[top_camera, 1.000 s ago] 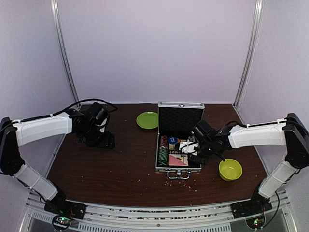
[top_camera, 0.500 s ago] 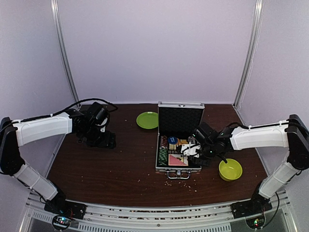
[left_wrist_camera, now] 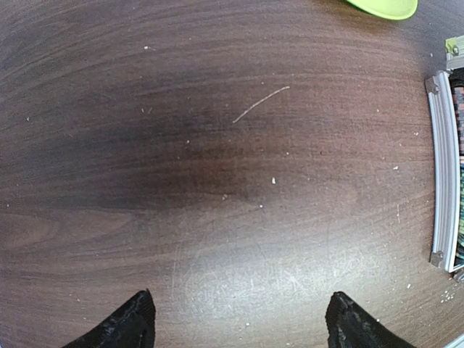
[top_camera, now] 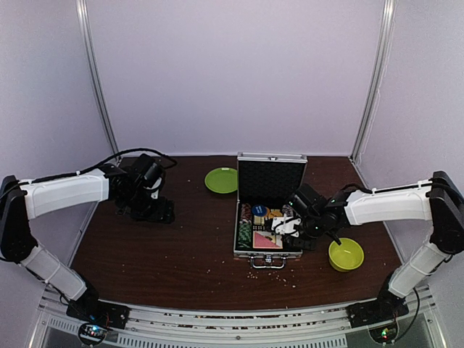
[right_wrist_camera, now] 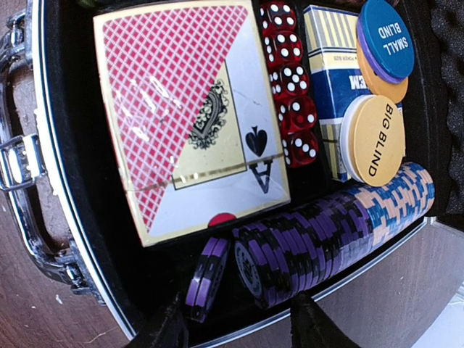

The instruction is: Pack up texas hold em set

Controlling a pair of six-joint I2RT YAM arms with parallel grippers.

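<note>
The silver case (top_camera: 267, 250) lies open, its lid (top_camera: 271, 178) upright. In the right wrist view it holds a red card deck (right_wrist_camera: 192, 116), a blue deck (right_wrist_camera: 328, 54), red dice (right_wrist_camera: 291, 80), a blue disc (right_wrist_camera: 386, 40) on purple and orange discs, a white-rimmed "BIG BLIND" disc (right_wrist_camera: 373, 139) and a row of purple and blue chips (right_wrist_camera: 326, 243). Two loose purple chips (right_wrist_camera: 206, 279) lean beside the row. My right gripper (right_wrist_camera: 235, 330) hovers open and empty over the case's right side (top_camera: 290, 226). My left gripper (left_wrist_camera: 239, 326) is open and empty, low over bare table (top_camera: 151, 209).
A flat green plate (top_camera: 220, 180) lies left of the lid, and its edge shows in the left wrist view (left_wrist_camera: 384, 7). A yellow-green bowl (top_camera: 346, 254) stands right of the case. The case's left rim (left_wrist_camera: 442, 167) lies to the right of my left gripper. Crumbs lie in front of the case.
My right gripper has shifted a little over the case. The left arm has not moved.
</note>
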